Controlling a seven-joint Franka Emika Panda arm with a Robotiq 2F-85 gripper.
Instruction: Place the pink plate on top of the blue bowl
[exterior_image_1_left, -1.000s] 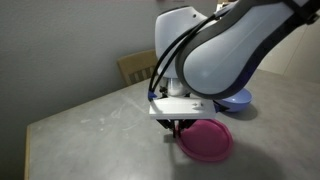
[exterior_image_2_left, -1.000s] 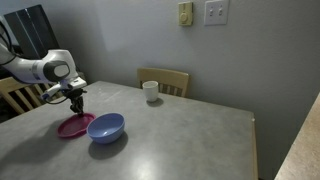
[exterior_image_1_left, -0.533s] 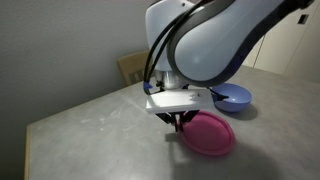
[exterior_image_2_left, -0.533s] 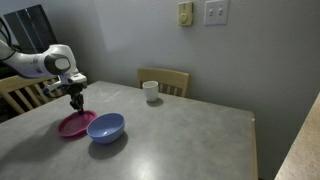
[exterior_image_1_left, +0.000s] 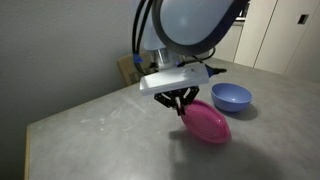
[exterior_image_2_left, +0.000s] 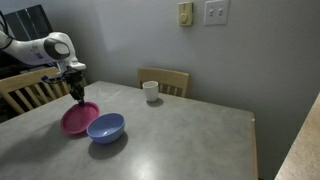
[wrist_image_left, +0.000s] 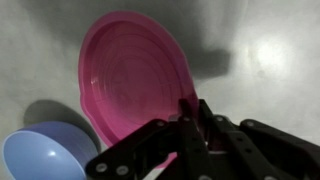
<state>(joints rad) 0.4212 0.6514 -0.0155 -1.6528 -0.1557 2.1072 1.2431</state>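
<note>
The plate (exterior_image_2_left: 78, 119) hangs tilted above the table (exterior_image_2_left: 190, 140) just beside the bowl (exterior_image_2_left: 105, 127), the mug (exterior_image_2_left: 150, 91) well behind.

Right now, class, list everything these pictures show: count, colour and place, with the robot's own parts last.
plate: one, pink, held tilted by its rim, beside the bowl
bowl: one, blue, on the table
mug: one, white, at the table's far edge
table: one, grey, under everything
chairs: two, wooden, at the table's edges, one behind the mug
wall plates: two, one white, one beige, on the wall
arm: one, white, above the plate
gripper: one, black, shut on the plate
</note>
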